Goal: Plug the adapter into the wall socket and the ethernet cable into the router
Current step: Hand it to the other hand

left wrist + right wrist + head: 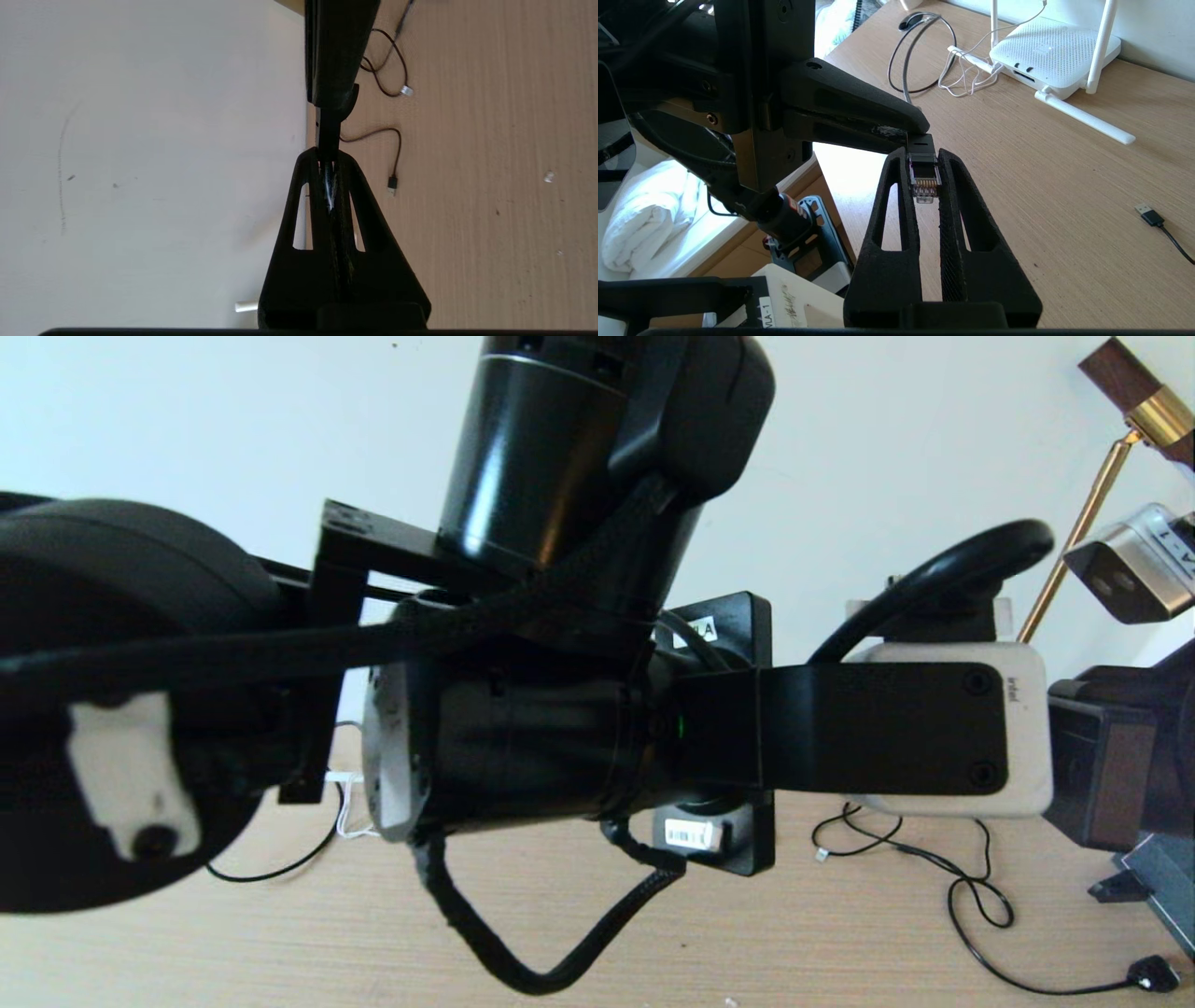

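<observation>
router (1052, 53) beyond, loose USB plug (1148, 217) nearby

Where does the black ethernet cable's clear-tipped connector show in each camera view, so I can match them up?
Head view: not visible; the arms block it.
Left wrist view: only a black sliver of the ethernet connector, just past the shut left gripper.
Right wrist view: centre, clamped in the right gripper.
Shared landmark: the light wooden tabletop, in all three views.
</observation>
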Controlling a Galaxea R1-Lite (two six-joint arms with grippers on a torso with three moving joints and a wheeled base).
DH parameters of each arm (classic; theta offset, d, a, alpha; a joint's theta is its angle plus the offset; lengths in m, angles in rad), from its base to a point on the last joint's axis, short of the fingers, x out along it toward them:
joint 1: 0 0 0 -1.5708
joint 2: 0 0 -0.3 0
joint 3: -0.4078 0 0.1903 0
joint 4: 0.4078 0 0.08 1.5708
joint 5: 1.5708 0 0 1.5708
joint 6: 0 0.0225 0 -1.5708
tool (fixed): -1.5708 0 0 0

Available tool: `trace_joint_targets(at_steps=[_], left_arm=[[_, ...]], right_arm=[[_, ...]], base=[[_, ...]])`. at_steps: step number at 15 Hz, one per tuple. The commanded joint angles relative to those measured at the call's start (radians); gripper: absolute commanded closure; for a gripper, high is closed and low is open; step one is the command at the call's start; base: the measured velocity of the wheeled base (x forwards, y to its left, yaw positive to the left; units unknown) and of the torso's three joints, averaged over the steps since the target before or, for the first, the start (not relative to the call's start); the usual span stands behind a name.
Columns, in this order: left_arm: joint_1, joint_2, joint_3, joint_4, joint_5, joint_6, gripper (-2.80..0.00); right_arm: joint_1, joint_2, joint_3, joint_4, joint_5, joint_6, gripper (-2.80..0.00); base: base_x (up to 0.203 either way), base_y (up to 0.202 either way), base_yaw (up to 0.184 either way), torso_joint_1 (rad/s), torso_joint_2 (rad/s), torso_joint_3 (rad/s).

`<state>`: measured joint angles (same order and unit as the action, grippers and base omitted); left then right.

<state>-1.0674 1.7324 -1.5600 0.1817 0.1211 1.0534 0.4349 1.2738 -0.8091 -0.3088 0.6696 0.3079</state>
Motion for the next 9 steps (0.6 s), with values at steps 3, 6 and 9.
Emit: trace_joint_targets(at_steps=[3, 6, 9], left_arm=[[0.000, 0.006, 0.011, -0.022, 0.002, 0.008, -2.80], [0.000, -0.010, 0.029, -0.052, 0.000, 0.013, -2.80], [0.000, -0.067, 0.163, -0.197, -0.002, 0.054, -2.80]], right_arm=[[0.001, -0.002, 0.007, -0.001, 0.002, 0.004, 0.00], [0.000, -0.009, 0.014, 0.000, -0.001, 0.059, 0.00], [-0.013, -0.031, 0.029, -0.001, -0.021, 0.209, 0.00]], base=[[0.000, 0.000, 0.000, 0.000, 0.00, 0.000], [0.000, 0.000, 0.000, 0.000, 0.00, 0.000], [0.000, 0.000, 0.000, 0.000, 0.00, 0.000]])
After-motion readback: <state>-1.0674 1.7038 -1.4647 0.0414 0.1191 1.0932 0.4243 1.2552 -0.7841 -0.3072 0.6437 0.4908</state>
